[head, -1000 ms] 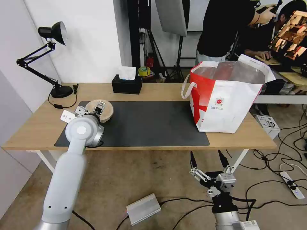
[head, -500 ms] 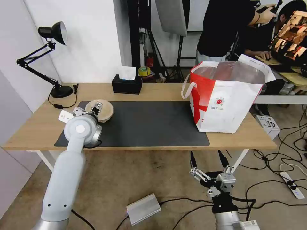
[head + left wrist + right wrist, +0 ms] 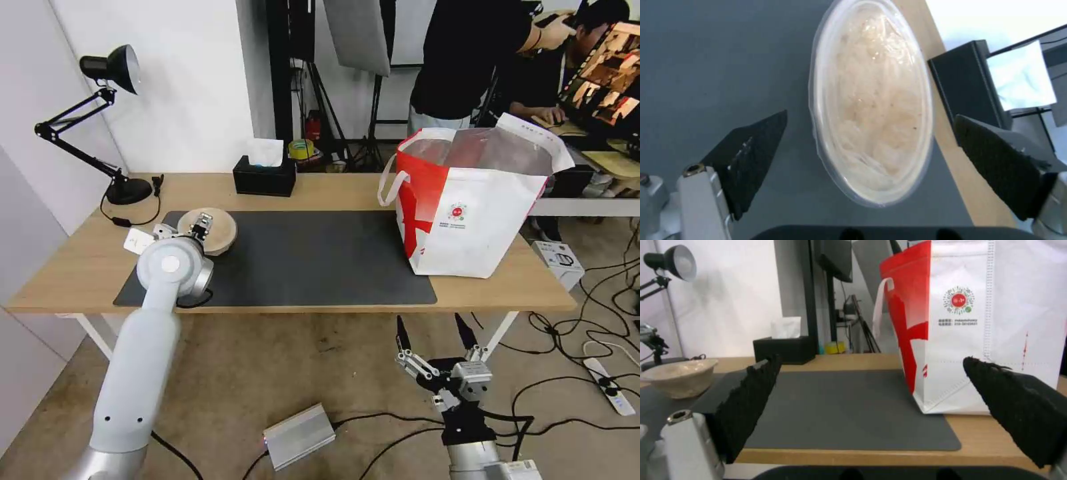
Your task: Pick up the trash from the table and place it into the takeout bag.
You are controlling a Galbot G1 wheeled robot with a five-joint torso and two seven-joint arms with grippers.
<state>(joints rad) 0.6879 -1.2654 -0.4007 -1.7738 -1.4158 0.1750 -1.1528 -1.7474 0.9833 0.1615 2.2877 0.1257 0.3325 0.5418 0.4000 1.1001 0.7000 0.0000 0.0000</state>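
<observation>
While one beige bowl (image 3: 208, 230) sits, one takeout bag (image 3: 467, 213) stands.

Bowl (image 3: 871, 110) glossy, clear film inside; mat (image 3: 320, 260) matt grey; table (image 3: 320, 190) light wood; bag (image 3: 467, 227) woven-looking.

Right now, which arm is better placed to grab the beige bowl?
Left. Its claw hangs open over the beige bowl, a finger on each side. The right claw waits open below the table edge.
</observation>
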